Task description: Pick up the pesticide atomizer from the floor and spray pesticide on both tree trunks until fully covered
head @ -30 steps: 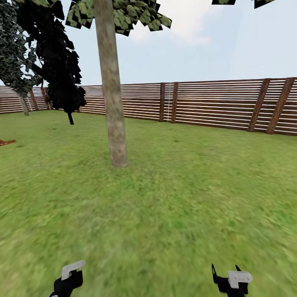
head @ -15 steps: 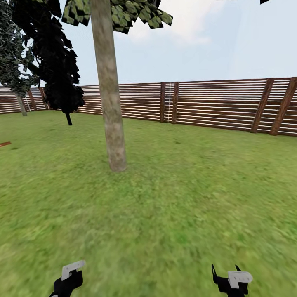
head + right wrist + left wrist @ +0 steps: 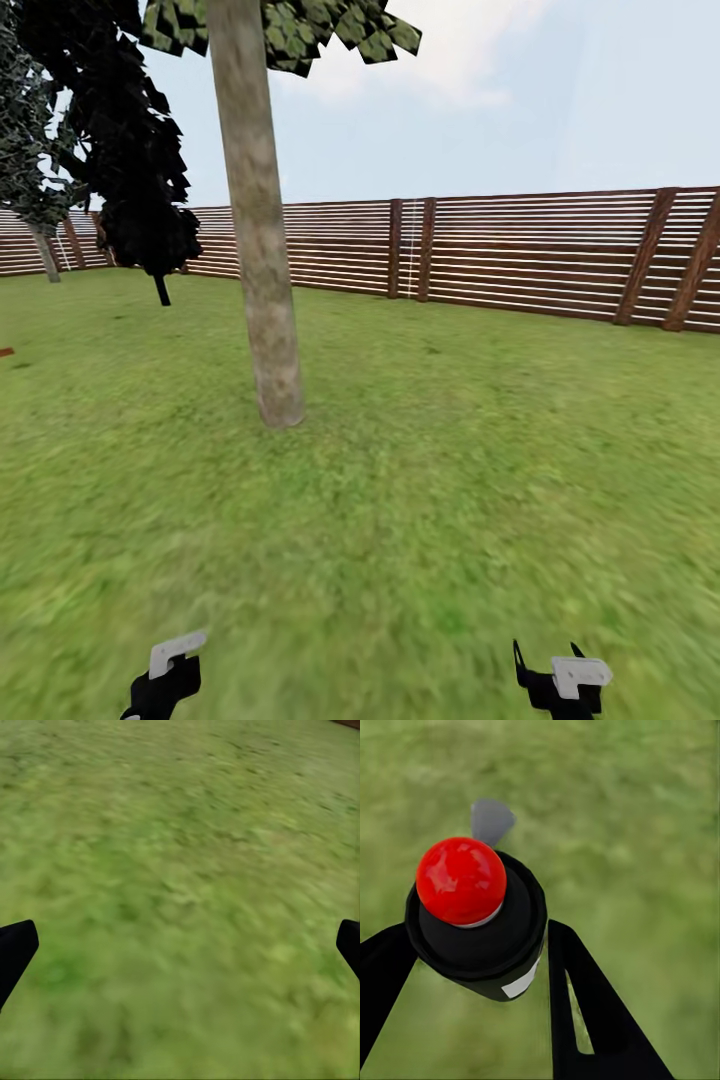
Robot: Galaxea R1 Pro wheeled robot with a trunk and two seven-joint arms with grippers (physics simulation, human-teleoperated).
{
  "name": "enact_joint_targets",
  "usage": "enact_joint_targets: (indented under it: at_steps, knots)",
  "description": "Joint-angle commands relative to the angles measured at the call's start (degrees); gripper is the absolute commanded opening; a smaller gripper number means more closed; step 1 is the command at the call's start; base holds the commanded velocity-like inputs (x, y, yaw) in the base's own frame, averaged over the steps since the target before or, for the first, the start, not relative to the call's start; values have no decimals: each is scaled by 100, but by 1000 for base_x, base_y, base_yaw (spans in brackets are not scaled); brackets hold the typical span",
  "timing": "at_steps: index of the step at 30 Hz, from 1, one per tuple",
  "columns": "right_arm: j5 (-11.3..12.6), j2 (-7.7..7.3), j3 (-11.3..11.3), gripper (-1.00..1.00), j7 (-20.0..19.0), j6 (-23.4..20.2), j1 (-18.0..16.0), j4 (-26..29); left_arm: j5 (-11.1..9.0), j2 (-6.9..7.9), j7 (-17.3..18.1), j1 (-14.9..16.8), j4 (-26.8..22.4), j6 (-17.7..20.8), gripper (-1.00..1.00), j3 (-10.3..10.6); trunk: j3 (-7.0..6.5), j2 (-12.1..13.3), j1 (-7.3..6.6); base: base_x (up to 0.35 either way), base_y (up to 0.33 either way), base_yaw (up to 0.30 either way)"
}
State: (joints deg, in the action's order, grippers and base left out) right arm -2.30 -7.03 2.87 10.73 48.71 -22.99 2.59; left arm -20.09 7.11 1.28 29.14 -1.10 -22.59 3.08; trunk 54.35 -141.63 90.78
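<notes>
ground: mottled green grass [image 3: 450, 480], open and level. boundary: brown fence [image 3: 520, 250] of horizontal wooden slats with slanted posts. far left: dark conifer [image 3: 130, 160] before the fence. above: pale blue sky [image 3: 560, 110], thin cloud, even daylight.

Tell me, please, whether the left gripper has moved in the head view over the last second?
No. The left gripper sits at the same spot in the frame; the tree trunk and fence shift slightly because the camera moved.
</notes>
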Motion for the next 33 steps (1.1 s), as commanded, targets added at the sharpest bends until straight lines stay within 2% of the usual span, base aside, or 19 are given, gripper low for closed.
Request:
enact_joint_targets:
  at_steps: [1, 17, 33]
  knots:
    - [-25, -1, 30, 100, 52, 7, -3, -3, -47, 0, 15, 4, 5, -17, -100, 34, 6, -2, 2, 331, 0, 0]
    - [-25, -1, 30, 100, 52, 7, -3, -1, -47, 1, 22, 4, 5, -17, -100, 34, 6, -2, 2, 327, 0, 0]
    - [-25, -1, 30, 100, 52, 7, -3, -3, -47, 1, 22, 4, 5, -17, -100, 34, 6, -2, 2, 154, 0, 0]
